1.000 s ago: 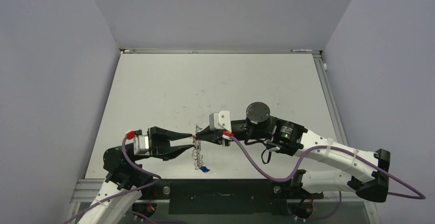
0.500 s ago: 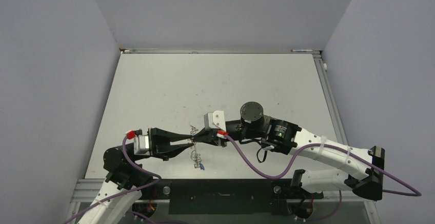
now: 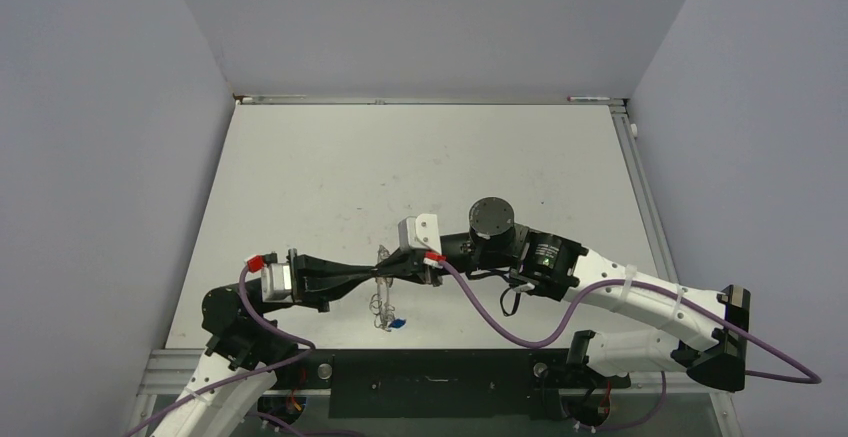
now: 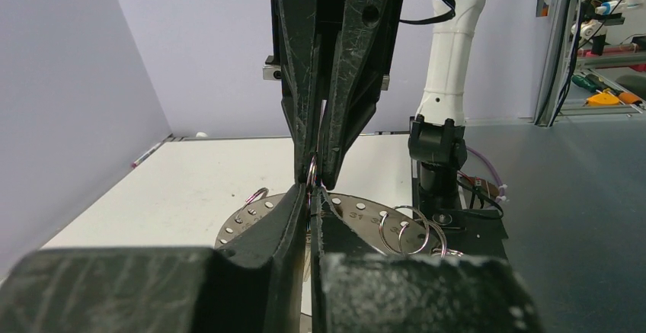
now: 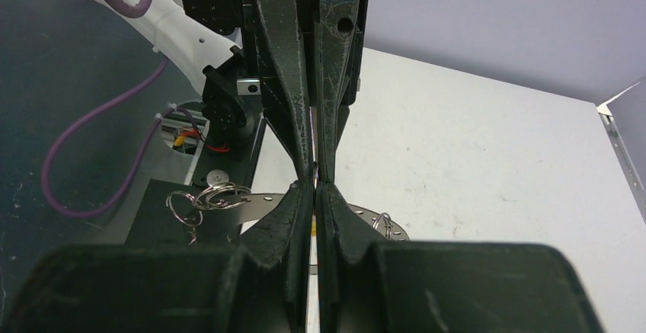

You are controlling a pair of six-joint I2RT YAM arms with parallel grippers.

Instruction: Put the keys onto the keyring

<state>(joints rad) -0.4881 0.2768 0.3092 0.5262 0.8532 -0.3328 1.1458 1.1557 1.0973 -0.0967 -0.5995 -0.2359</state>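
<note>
Tightly pinching thin silvery wire keyring (image 4: 311,171) tip-to-tip: L gripper (image 3: 371,276) & R gripper (image 3: 386,271), jaws both pressed together, scuffed black tapered fingers (image 4: 286,219).

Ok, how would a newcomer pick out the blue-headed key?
Near the white table's front edge, the left tool and right tool meet tip to tip. A silvery tangle trails from there toward the bases; the blue-headed key ends it, the only blue thing there.

white-shelled arms (image 3: 650,300) with black joints (image 3: 490,220), purple cables (image 3: 500,333), red wrist tabs (image 3: 255,260) and scuffed black hands (image 3: 376,276).
</note>
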